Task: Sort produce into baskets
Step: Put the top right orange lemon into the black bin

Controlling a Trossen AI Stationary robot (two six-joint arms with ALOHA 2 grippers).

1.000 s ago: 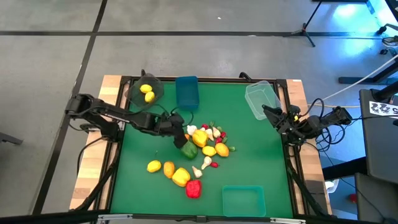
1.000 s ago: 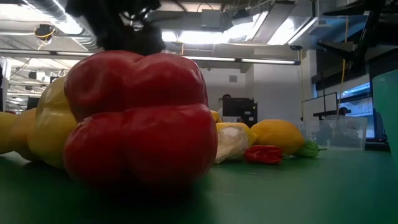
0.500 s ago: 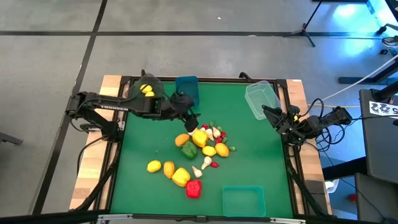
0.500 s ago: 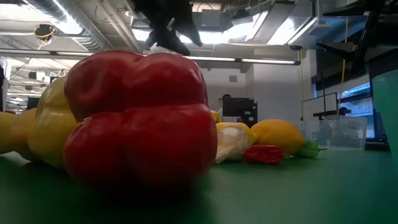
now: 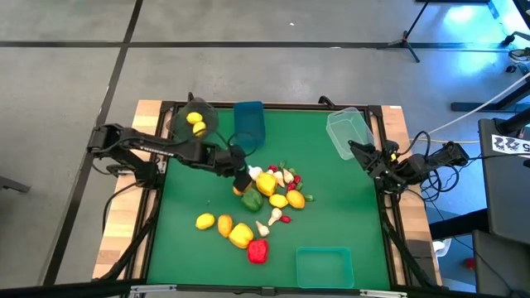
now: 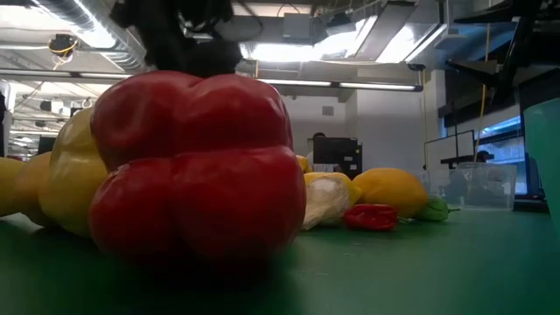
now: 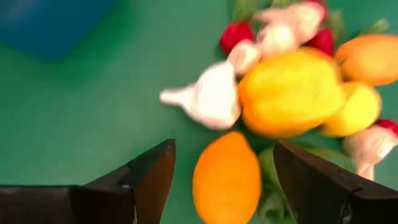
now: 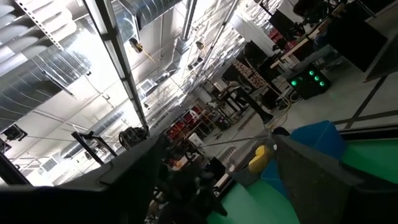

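Note:
The produce lies in a pile (image 5: 273, 186) at mid-table, with a second group nearer the front: a yellow fruit (image 5: 204, 221), a yellow pepper (image 5: 240, 235) and a red pepper (image 5: 257, 251), which fills the low view (image 6: 188, 166). My left gripper (image 5: 241, 174) is open over the pile's left edge. In the left wrist view its fingers (image 7: 152, 171) stand apart on either side of an orange fruit (image 7: 227, 177), beside a white garlic piece (image 7: 208, 99) and a yellow pepper (image 7: 289, 90). My right gripper (image 5: 364, 153) waits open at the right edge.
A dark grey basket (image 5: 176, 124) holding two yellow fruits and a blue basket (image 5: 248, 122) stand at the far edge. A clear basket (image 5: 348, 132) stands at the far right and a teal basket (image 5: 325, 266) at the front right. Bare green mat lies to the left and right of the pile.
My left gripper rose and swung toward the blue basket, then came back down to the pile's left edge, over the orange fruit.

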